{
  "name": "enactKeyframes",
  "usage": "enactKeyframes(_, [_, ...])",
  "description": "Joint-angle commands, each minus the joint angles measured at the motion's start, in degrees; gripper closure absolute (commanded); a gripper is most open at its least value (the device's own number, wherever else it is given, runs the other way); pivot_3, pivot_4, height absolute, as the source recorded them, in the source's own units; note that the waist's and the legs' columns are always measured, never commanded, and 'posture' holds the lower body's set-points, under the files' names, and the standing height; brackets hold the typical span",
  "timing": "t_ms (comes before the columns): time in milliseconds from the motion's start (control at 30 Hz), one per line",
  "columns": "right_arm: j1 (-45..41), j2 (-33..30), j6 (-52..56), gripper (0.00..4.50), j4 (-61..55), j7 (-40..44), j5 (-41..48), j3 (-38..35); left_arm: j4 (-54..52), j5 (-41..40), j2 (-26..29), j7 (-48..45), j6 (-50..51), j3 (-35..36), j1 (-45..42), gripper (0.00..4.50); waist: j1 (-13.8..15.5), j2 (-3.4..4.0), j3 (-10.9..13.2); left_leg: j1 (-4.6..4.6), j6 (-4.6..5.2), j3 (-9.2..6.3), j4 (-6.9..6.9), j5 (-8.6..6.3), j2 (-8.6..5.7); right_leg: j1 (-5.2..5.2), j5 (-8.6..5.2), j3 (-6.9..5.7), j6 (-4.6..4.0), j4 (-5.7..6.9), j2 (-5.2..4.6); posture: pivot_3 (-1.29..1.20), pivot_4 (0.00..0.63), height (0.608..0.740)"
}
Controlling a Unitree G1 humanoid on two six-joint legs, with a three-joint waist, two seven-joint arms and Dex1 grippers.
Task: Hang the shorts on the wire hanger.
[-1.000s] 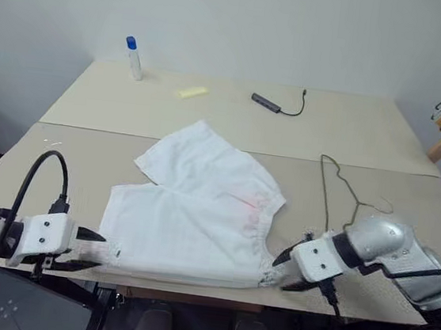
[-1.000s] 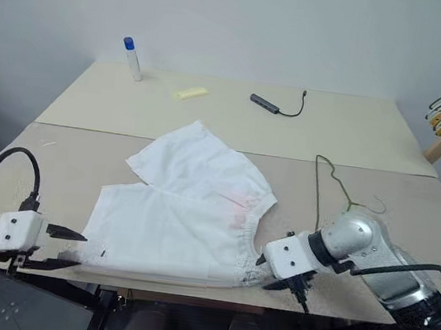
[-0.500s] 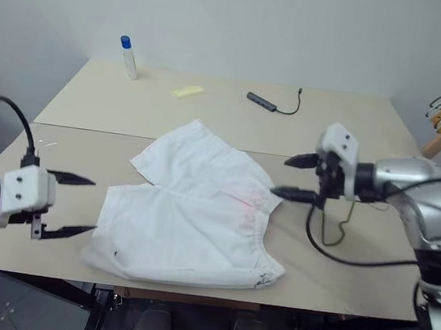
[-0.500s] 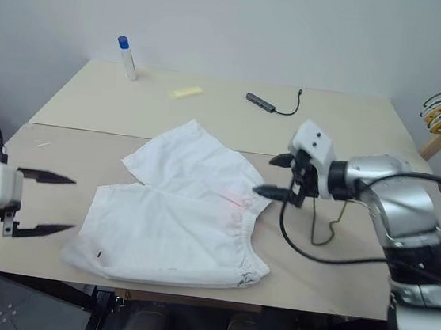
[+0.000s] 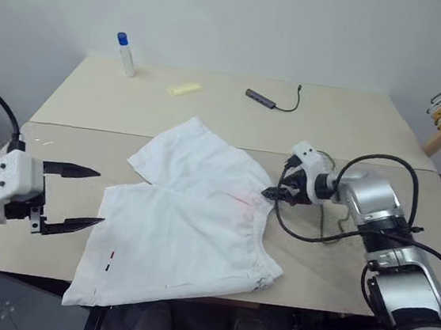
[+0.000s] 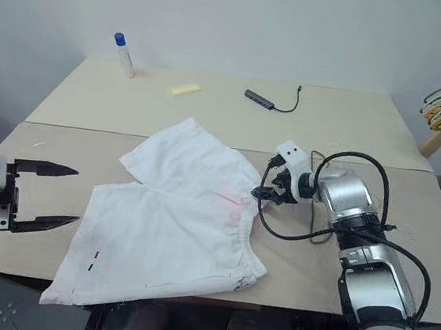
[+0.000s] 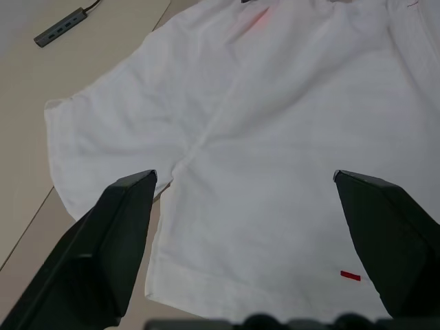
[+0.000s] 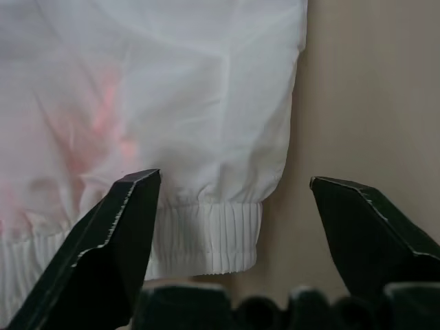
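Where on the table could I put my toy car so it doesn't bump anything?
Bare tabletop right of the cable adapter, or between the bottle and the shorts. Crowded around the right pincer at the waistband.

A pale beige tabletop [image 5: 382,144], made of two boards meeting at a seam across its middle, is carrying everything. The shorts [image 5: 190,217] are lying spread flat on the near board, one leg hem hanging over the front edge. The hanger [image 5: 327,225] is lying just right of the waistband. On the far board a blue-capped bottle [image 5: 125,54] is standing upright, with a yellow slip [image 5: 184,88] and a dark hub with its cable [image 5: 264,100] lying nearby.
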Motion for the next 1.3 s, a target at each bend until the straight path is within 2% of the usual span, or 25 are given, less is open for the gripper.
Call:
enactKeyframes(33, [-2.8, -0.1, -2.4, 1.58, 1.6, 2.7, -1.3, -0.1, -2.3, 0.6, -0.6, 1.4, -0.8, -0.3, 0.1, 0.00, 0.0, 0.00, 0.0, -0.01, 0.00, 0.01, 0.00, 0.00, 0.00, -0.01, 0.00, 0.00, 0.00, 0.00, 0.00, 0.05, 0.000, 0.740])
enactKeyframes(267, [-4.8, 1.7, -5.2, 4.13, 5.6, 4.0, -3.6, 0.0, -2.9, 2.3, -1.8, 2.7, -2.1, -2.3, 0.1, 0.00, 0.0, 0.01, 0.0, 0.06, 0.00, 0.00, 0.00, 0.00, 0.00, 0.00, 0.00, 0.01, -0.01, 0.08, 0.01, 0.05, 0.000, 0.740])
enactKeyframes(333, [-6.0, 2.7, -6.5, 4.47, 7.4, 3.2, -4.7, -0.2, -2.9, 2.8, -2.1, 3.2, -2.5, -2.8, -0.1, 0.00, -0.2, 0.01, 0.0, 0.05, 0.00, 0.00, 0.00, 0.00, 0.00, 0.00, 0.00, 0.01, -0.01, 0.08, 0.01, 0.05, 0.000, 0.740])
enactKeyframes(433, [-7.6, 4.0, -8.7, 4.47, 10.3, 2.3, -6.4, -0.4, -2.8, 3.5, -2.3, 3.9, -3.0, -3.3, -0.4, 0.00, -0.3, 0.01, 0.0, 0.05, 0.00, 0.00, 0.00, 0.00, 0.00, -0.01, 0.00, 0.01, -0.01, 0.08, 0.01, 0.06, 0.000, 0.740])
enactKeyframes(600, [-9.9, 6.3, -19.0, 4.47, 16.0, -2.2, -11.5, 0.4, -2.4, 4.3, -2.3, 4.6, -3.8, -4.0, -0.7, 0.00, -0.6, 0.01, 0.0, 0.04, -0.01, -0.01, 0.00, 0.00, 0.00, -0.01, 0.01, 0.01, -0.01, 0.09, 0.01, 0.06, 0.000, 0.740])
enactKeyframes(767, [-14.2, 9.5, -27.7, 4.47, 26.4, -9.4, -17.4, 1.6, -1.7, 6.3, -2.2, 5.3, -4.9, -4.9, -0.9, 0.00, -1.0, 0.02, 0.0, 0.05, -0.01, -0.01, -0.01, 0.01, 0.00, -0.04, 0.01, 0.01, -0.02, 0.13, 0.01, 0.07, 0.000, 0.740])
enactKeyframes(867, [-15.4, 10.6, -29.5, 4.47, 30.1, -9.1, -19.3, 2.2, -2.1, 6.4, -2.3, 5.4, -5.0, -5.0, -0.6, 0.00, -1.1, 0.02, 0.0, 0.05, -0.02, -0.02, -0.02, 0.01, 0.00, -0.05, 0.01, 0.01, -0.02, 0.15, 0.01, 0.07, 0.000, 0.740])
enactKeyframes(1000, [-14.3, 10.4, -33.8, 4.47, 29.5, -8.7, -21.5, 2.6, -2.9, 6.4, -2.6, 5.8, -4.9, -5.2, 0.1, 0.00, -1.0, 0.03, 0.0, 0.04, -0.02, -0.03, -0.02, 0.01, 0.00, -0.04, 0.01, 0.01, -0.02, 0.16, 0.00, 0.07, 0.000, 0.740])
enactKeyframes(1033, [-14.2, 10.3, -34.2, 3.94, 29.3, -8.0, -21.8, 2.6, -2.9, 6.5, -2.7, 6.0, -4.9, -5.4, 0.1, 0.00, -1.0, 0.03, 0.0, 0.04, -0.02, -0.03, -0.03, 0.01, 0.00, -0.04, 0.01, 0.00, -0.02, 0.17, 0.00, 0.07, 0.000, 0.740])
enactKeyframes(1133, [-14.2, 10.0, -33.2, 3.08, 27.6, -7.3, -21.1, 0.8, -3.3, 6.2, -3.1, 6.4, -4.8, -5.9, 0.0, 0.00, -1.1, 0.03, 0.0, 0.09, -0.02, -0.04, -0.03, 0.01, 0.00, -0.04, 0.01, 0.01, -0.02, 0.25, 0.00, 0.07, 0.000, 0.740])
enactKeyframes(1300, [-13.4, 7.5, -24.1, 1.24, 18.3, -7.5, -17.7, -5.0, -3.4, 5.5, -3.5, 6.8, -4.4, -6.9, -1.3, 0.00, -0.9, 0.06, 0.0, 0.07, -0.02, -0.04, -0.02, 0.01, 0.00, -0.05, 0.01, 0.01, -0.02, 0.27, 0.00, 0.05, 0.000, 0.740])
